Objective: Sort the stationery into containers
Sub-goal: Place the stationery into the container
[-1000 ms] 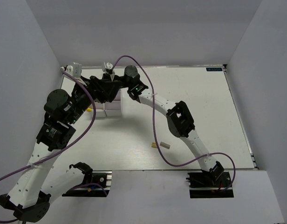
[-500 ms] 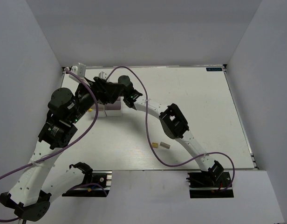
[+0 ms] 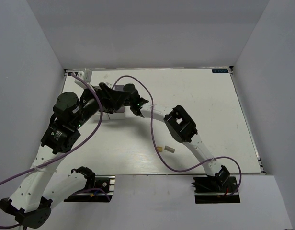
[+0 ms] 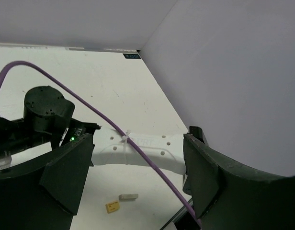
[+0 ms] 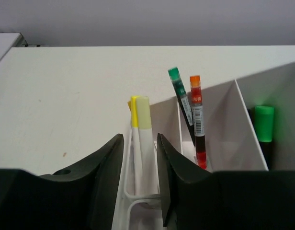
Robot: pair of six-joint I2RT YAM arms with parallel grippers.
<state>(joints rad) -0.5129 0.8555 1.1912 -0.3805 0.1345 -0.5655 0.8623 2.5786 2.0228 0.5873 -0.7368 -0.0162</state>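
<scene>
My right gripper [image 5: 139, 139] is open by a narrow gap at the white divided tray [image 5: 219, 124]. Two thin white yellow-tipped sticks [image 5: 141, 143] stand in a tray compartment between its fingers; the left finger is clear of them. A red pen [image 5: 198, 129], a green-capped pen [image 5: 178, 91] and the black-green highlighter [image 5: 264, 117] stand in other compartments. My left gripper [image 4: 138, 139] is wide open and empty, held above the table. A tan eraser [image 3: 159, 149] and a grey eraser [image 3: 170, 149] lie on the table; both also show in the left wrist view [image 4: 128, 196].
In the top view both wrists bunch over the tray [image 3: 118, 114] at the back left, hiding most of it. The right arm's white link [image 4: 142, 151] and a purple cable [image 4: 152, 163] cross in front of my left gripper. Walls close in at the left, back and right.
The right wrist has moved down and toward the near side onto the tray. The left gripper has moved down a little.
</scene>
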